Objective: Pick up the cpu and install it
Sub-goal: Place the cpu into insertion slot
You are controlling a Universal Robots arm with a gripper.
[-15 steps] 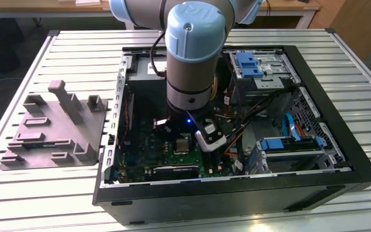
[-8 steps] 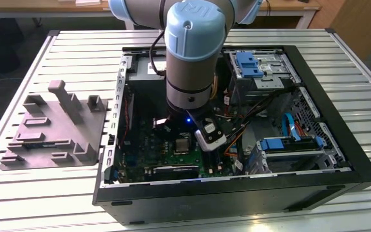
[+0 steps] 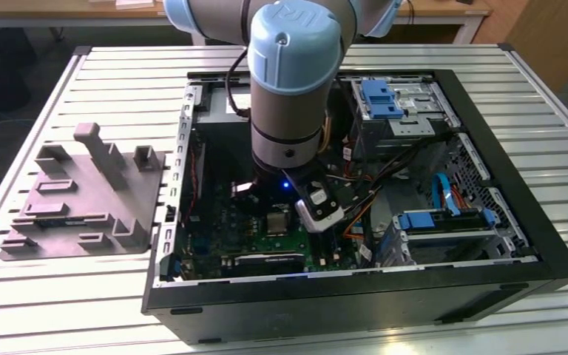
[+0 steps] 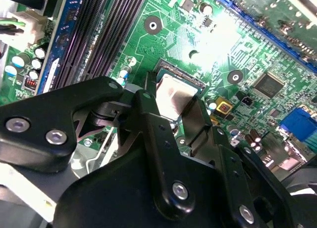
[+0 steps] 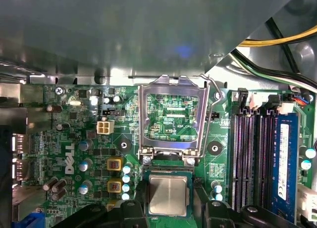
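Observation:
The cpu [image 5: 168, 194], a small flat square with a pale silver top, lies level over the dark socket [image 5: 167, 174] on the green motherboard [image 5: 74, 139]. In both wrist views my black fingers [image 4: 148, 114] stand on two opposite sides of the cpu [image 4: 176, 97], close against its edges. My gripper [image 4: 173, 92] appears shut on it. The socket's metal frame [image 5: 172, 116] is swung up and open beside the chip. In the exterior view the arm [image 3: 286, 89] reaches straight down into the open computer case [image 3: 521, 251].
Memory slots [image 5: 252, 159] run alongside the socket, with one blue stick [image 5: 283, 159]. Loose cables [image 3: 363, 200] and drive bays [image 3: 402, 103] crowd the case. A grey-purple fixture [image 3: 82, 200] stands on the slatted table [image 3: 116, 74] at the exterior view's left.

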